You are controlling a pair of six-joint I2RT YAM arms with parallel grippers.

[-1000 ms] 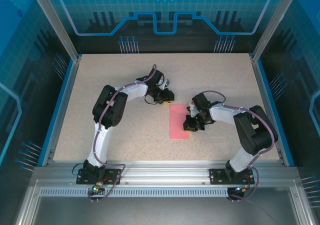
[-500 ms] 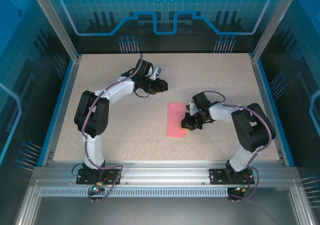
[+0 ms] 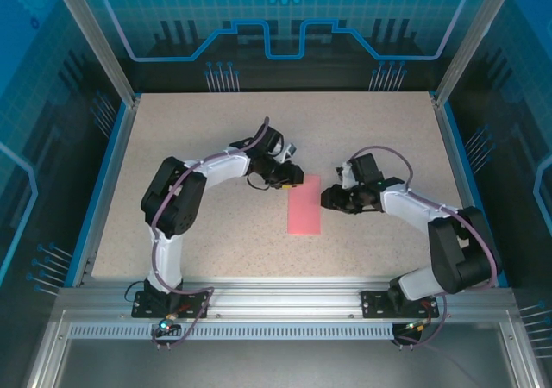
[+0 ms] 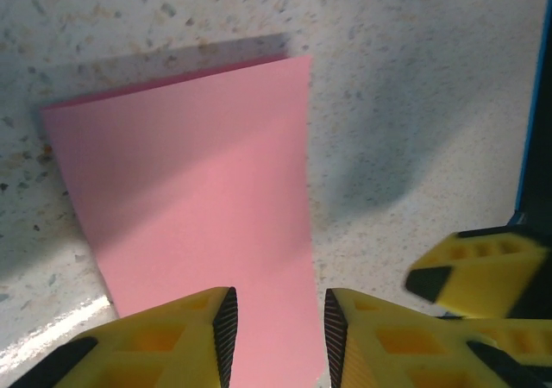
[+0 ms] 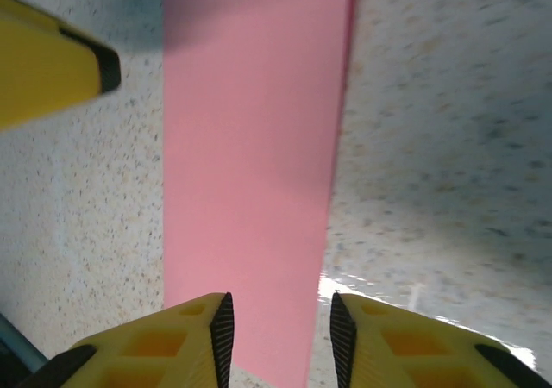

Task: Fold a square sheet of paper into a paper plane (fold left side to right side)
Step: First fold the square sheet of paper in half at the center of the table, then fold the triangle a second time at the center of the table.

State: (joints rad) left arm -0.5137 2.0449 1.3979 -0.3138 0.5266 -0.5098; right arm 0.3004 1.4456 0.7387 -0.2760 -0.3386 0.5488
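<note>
While abv paper (image 3: pixel 304 211), end effectors (image 4: pixel 278 319) (image 5: pixel 280 310) ajar

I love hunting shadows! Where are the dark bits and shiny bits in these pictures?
Left wrist view: a grey shadow lies on the table beside the pink paper, and a bright streak sits at the lower left. Right wrist view: the paper's far end is shaded, with white glare beside its near end. Top external view: even light.

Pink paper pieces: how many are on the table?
1. The folded pink sheet lies flat mid-table as a narrow rectangle, the left gripper at its far left corner and the right gripper beside its right edge. None seems hidden.
</note>
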